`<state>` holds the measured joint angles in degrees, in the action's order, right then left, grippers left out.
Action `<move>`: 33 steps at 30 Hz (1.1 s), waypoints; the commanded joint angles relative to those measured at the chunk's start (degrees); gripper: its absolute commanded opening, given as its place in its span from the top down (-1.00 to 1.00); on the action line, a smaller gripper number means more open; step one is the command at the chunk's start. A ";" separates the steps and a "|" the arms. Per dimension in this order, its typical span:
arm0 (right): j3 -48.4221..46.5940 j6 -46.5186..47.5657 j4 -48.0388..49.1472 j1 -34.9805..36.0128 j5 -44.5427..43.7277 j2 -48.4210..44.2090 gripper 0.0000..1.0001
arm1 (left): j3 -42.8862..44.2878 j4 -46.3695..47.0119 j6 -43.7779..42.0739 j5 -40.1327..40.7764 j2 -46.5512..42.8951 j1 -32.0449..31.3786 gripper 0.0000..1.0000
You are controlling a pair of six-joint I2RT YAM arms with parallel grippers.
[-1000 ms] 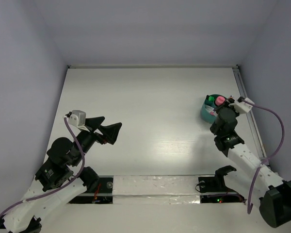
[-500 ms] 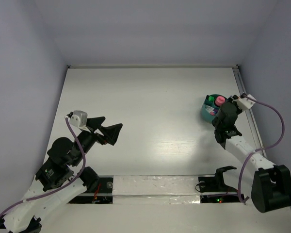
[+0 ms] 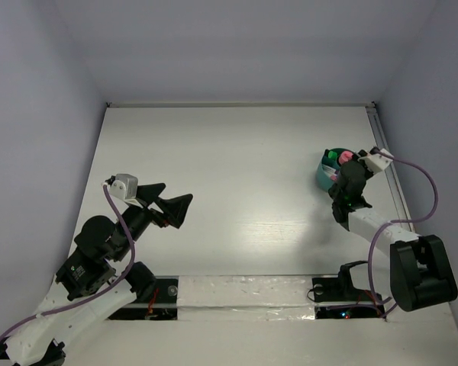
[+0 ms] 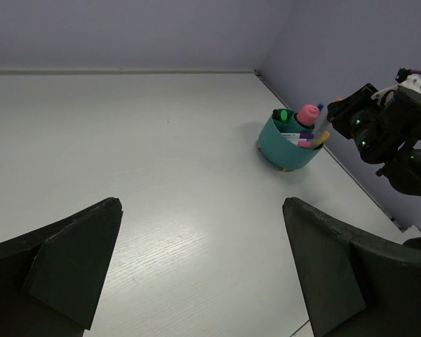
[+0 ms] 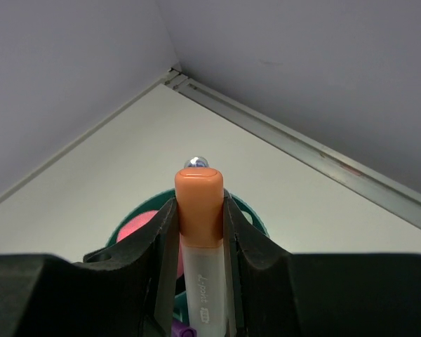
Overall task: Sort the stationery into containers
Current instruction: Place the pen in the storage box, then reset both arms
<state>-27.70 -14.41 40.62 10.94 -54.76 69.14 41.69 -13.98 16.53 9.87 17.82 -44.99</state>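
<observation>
Currently the teal tub [image 3: 324, 179] sits by the right edge of the table [image 3: 237, 168], nearer the far right corner. A pink-capped tube [image 4: 309, 114] and a green marker [image 4: 284, 115] stand inside it. An orange-capped marker [image 5: 199, 186] is right at the tub, clamped between the right jaws with its cap poking past their tips. Left jaws are spread wide, holding nothing, over the table's near-left part, well apart from the tub.
</observation>
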 commanded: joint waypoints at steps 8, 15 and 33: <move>5.38 -6.76 5.61 -0.22 1.06 0.65 1.00 | -0.38 2.82 -0.36 0.24 -0.16 -0.18 -0.98; 2.92 -12.22 -7.46 -0.22 6.86 -3.75 0.62 | -0.30 3.52 0.34 1.47 0.10 -0.18 -0.98; -14.38 -11.60 -39.10 -0.22 26.41 -22.91 -1.00 | 6.03 2.90 2.80 5.16 5.20 -0.18 -0.98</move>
<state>-35.22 -28.05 8.32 10.94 -37.93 48.75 44.07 -14.11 18.48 14.26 21.54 -44.99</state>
